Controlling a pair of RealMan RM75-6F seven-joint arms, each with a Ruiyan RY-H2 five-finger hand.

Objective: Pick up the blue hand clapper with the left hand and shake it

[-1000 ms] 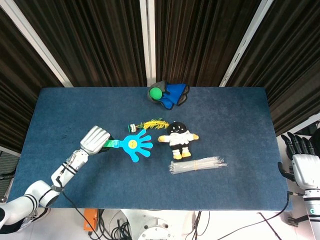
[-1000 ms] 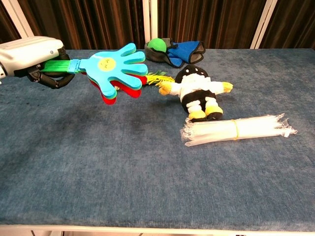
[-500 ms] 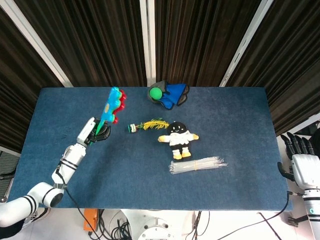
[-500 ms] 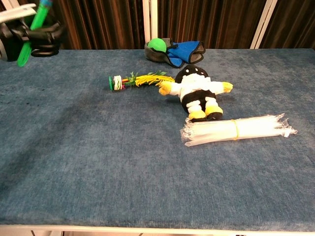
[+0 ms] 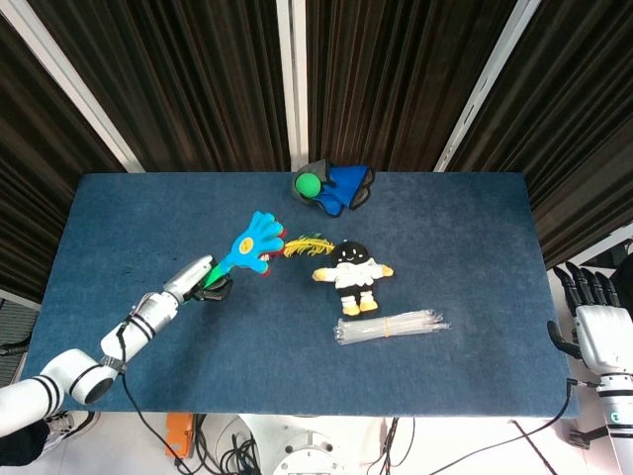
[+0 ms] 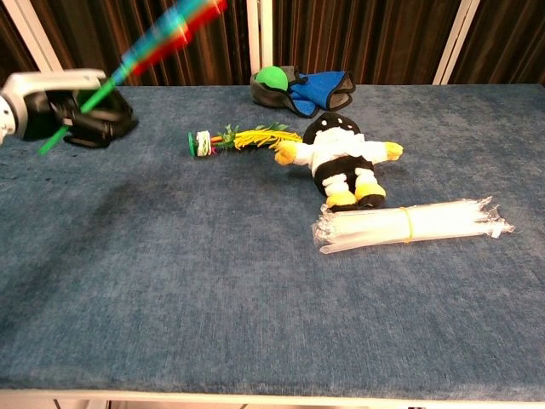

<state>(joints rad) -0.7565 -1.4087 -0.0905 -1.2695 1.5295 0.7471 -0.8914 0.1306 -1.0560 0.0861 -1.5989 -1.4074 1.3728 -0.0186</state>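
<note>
Blue hand clapper (image 5: 255, 243) is held aloft by its green handle in the left hand (image 5: 201, 282), over the left half of the desk (image 5: 445, 228), with its palm tilted up and toward the far edge. In the chest view it is smeared by motion blur (image 6: 174, 25), so a fast swing is judged to be under way. The handle is enclosed by curled fingers; how tightly cannot be told.

Half a second ago the clapper was raised nearly edge-on, pointing toward the far edge; now it has been swung back down and to the right, its blue face turned upward again. A second ago it was held low and flat, just above the desk beside the doll. A full up-and-down stroke has therefore been made, which suggests that the pick-up is done and the shaking is in progress.

Near the clapper's tips, a yellow feathered toy (image 5: 297, 244) lies on the desk, with a plush doll (image 5: 352, 273) just beside it toward the right. A bundle of clear straws (image 5: 392, 328) lies nearer the front edge. A green ball (image 5: 310, 183) rests on a blue cloth (image 5: 346, 186) at the far edge. None of these has been displaced. The right hand (image 5: 598, 322) stays off the right edge, fingers spread, nothing held.
</note>
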